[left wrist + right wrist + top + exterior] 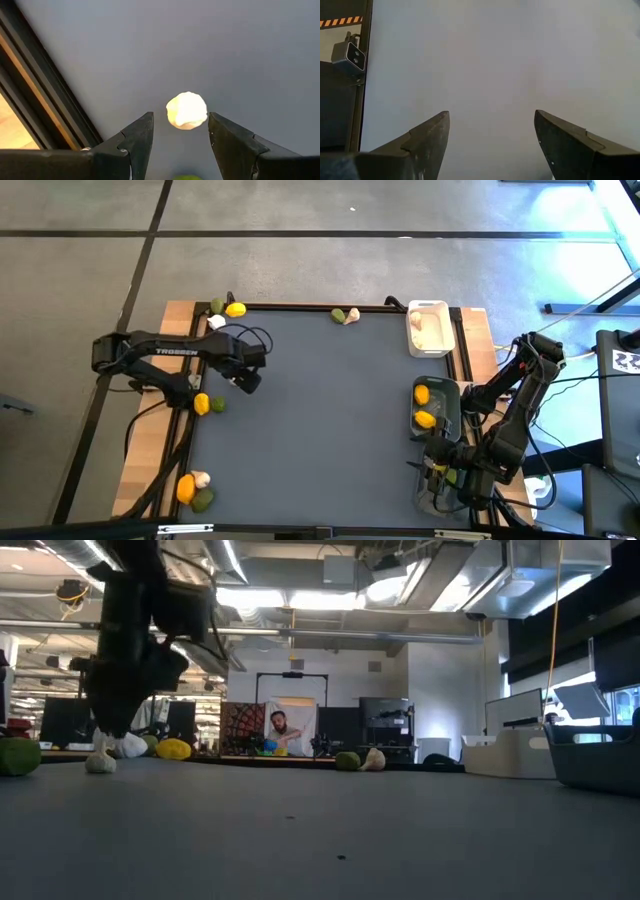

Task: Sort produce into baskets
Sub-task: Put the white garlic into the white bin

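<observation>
The left hand (180,145) hangs low over the dark grey bench (320,410) near its left edge, fingers spread apart, with a small pale beige-white garlic-like bulb (186,110) lying on the bench just ahead of the gap between them. From the wrist camera the bulb sits closer to one finger than the other, so the grasp would go best if the hand first shifted sideways to centre it, then came down until the fingertips straddle the bulb's widest part before closing. Being rounded and knobbly, it could squirt out of an off-centre pinch.

In the level view the bulb (100,762) rests on the bench directly under that arm. Just beyond it, at the bench's left edge, lie a yellow-orange lemon-like fruit (202,404) and a dull green lime-like one (217,404), touching or nearly so; the descent should stay clear of them.

The bulb's likely home is the white rounded-corner plastic basket (428,328) at the far right, well apart from here, which already seems to hold pale pieces. The dark grey-green basket (436,406) beside it holds two yellow fruits.

The right hand (492,145) waits over the bench's right side near the baskets, fingers wide and holding nothing.
</observation>
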Action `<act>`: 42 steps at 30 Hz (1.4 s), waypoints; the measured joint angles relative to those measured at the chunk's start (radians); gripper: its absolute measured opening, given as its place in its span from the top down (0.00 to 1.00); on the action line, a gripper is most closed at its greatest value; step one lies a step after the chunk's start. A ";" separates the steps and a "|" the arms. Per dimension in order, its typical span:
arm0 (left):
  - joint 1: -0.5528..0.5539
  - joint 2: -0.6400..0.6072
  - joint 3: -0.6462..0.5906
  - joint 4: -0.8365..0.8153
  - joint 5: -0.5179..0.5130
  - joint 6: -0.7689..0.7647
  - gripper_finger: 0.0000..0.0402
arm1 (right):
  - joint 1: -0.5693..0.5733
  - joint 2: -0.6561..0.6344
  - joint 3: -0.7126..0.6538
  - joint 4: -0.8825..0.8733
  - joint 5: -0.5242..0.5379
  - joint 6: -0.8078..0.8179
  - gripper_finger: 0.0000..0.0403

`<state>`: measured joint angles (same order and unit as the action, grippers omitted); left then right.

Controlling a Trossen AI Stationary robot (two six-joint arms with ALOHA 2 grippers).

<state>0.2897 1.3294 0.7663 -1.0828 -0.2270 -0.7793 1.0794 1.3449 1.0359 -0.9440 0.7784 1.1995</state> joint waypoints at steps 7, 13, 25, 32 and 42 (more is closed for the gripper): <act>0.013 0.000 -0.060 0.037 0.017 0.006 0.55 | 0.000 0.000 0.000 -0.001 0.002 0.000 0.28; 0.012 0.000 -0.103 0.110 0.048 0.081 0.55 | 0.000 0.000 0.000 -0.001 0.006 0.000 0.28; 0.012 0.000 -0.108 0.126 0.061 0.107 0.74 | 0.000 0.000 0.000 -0.002 0.016 -0.001 0.28; 0.012 -0.001 -0.107 0.122 0.061 0.147 0.92 | 0.000 0.000 0.000 -0.002 0.017 -0.001 0.28; -0.001 -0.001 -0.107 0.140 0.053 0.158 0.98 | 0.000 0.000 0.000 -0.002 -0.009 -0.001 0.28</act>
<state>0.2882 1.3281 0.6590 -0.9425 -0.1740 -0.6216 1.0793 1.3449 1.0359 -0.9459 0.7694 1.1984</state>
